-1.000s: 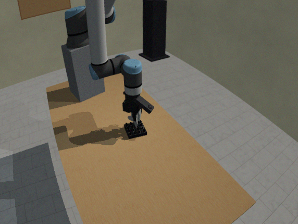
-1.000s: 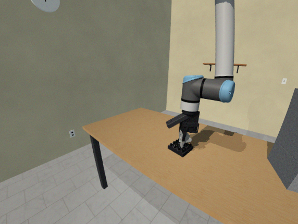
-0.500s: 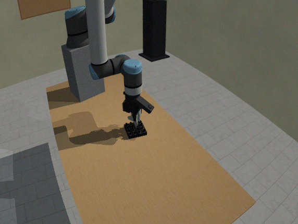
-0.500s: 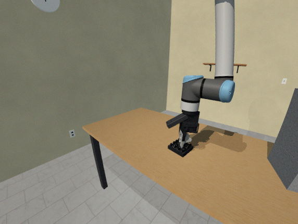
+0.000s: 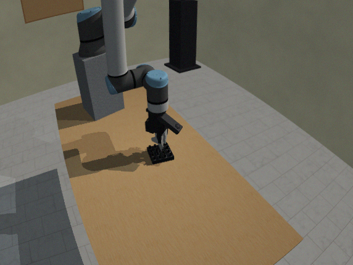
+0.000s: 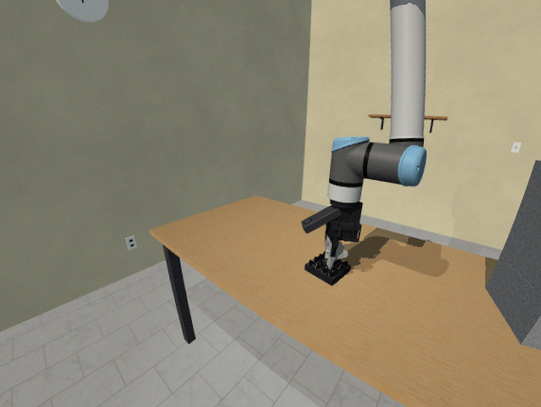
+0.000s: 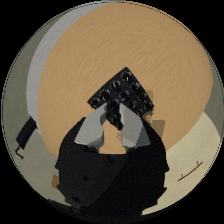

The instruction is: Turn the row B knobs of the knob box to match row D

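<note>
On the wooden table sits the black knob box. My claw points down at its knobs, fingers narrowly parted; whether they grip one, I cannot tell.

Knob box | black, square, low block | rows of small black knobs with pale marks, settings unreadable to me | lying flat on the table directly beneath my gripper's fingertips
</note>
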You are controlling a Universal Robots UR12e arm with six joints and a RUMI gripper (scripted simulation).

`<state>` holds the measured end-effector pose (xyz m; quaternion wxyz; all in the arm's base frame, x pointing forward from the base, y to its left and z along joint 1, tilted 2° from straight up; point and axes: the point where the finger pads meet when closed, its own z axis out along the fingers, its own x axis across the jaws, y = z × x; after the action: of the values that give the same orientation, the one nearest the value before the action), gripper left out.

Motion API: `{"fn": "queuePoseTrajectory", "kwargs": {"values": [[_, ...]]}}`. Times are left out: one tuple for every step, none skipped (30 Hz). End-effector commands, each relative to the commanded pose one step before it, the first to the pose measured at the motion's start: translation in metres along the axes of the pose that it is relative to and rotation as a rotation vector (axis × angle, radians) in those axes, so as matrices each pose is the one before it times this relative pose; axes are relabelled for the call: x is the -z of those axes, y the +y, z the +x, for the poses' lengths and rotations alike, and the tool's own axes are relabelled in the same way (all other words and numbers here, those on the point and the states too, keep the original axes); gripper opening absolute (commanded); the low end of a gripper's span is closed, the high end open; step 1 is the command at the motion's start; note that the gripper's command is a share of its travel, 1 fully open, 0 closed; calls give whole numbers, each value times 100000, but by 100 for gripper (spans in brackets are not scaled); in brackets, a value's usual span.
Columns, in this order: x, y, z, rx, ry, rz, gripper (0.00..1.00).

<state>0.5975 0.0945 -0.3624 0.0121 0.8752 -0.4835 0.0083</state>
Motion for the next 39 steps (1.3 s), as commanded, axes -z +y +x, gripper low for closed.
{"fn": "queuePoseTrajectory", "kwargs": {"values": [[47, -40, 25, -1, 56, 83, 11], [0, 0, 0, 0, 0, 0, 11], [0, 0, 0, 0, 0, 0, 11], [0, 0, 0, 0, 0, 0, 11], [0, 0, 0, 0, 0, 0, 4], [0, 0, 0, 0, 0, 0, 4], [0, 0, 0, 0, 0, 0, 4], [0, 0, 0, 0, 0, 0, 4], [0, 0, 0, 0, 0, 0, 4], [0, 0, 0, 0, 0, 0, 4], [0, 0, 0, 0, 0, 0, 4], [0, 0, 0, 0, 0, 0, 4], [0, 0, 0, 0, 0, 0, 4], [0, 0, 0, 0, 0, 0, 4], [0, 0, 0, 0, 0, 0, 4], [0, 0, 0, 0, 0, 0, 4], [0, 0, 0, 0, 0, 0, 4], [0, 0, 0, 0, 0, 0, 4], [0, 0, 0, 0, 0, 0, 4], [0, 0, 0, 0, 0, 0, 4], [0, 0, 0, 0, 0, 0, 4], [0, 0, 0, 0, 0, 0, 4], [0, 0, 0, 0, 0, 0, 4], [0, 0, 0, 0, 0, 0, 4], [0, 0, 0, 0, 0, 0, 4], [0, 0, 0, 0, 0, 0, 4], [0, 0, 0, 0, 0, 0, 4], [0, 0, 0, 0, 0, 0, 4], [0, 0, 0, 0, 0, 0, 4], [0, 0, 0, 0, 0, 0, 4], [0, 0, 0, 0, 0, 0, 4], [0, 0, 0, 0, 0, 0, 4], [0, 0, 0, 0, 0, 0, 4], [0, 0, 0, 0, 0, 0, 4], [0, 0, 0, 0, 0, 0, 4], [0, 0, 0, -1, 0, 0, 4], [0, 0, 0, -4, 0, 0, 4], [0, 0, 0, -11, 0, 0, 4], [0, 0, 0, -21, 0, 0, 4]]}}
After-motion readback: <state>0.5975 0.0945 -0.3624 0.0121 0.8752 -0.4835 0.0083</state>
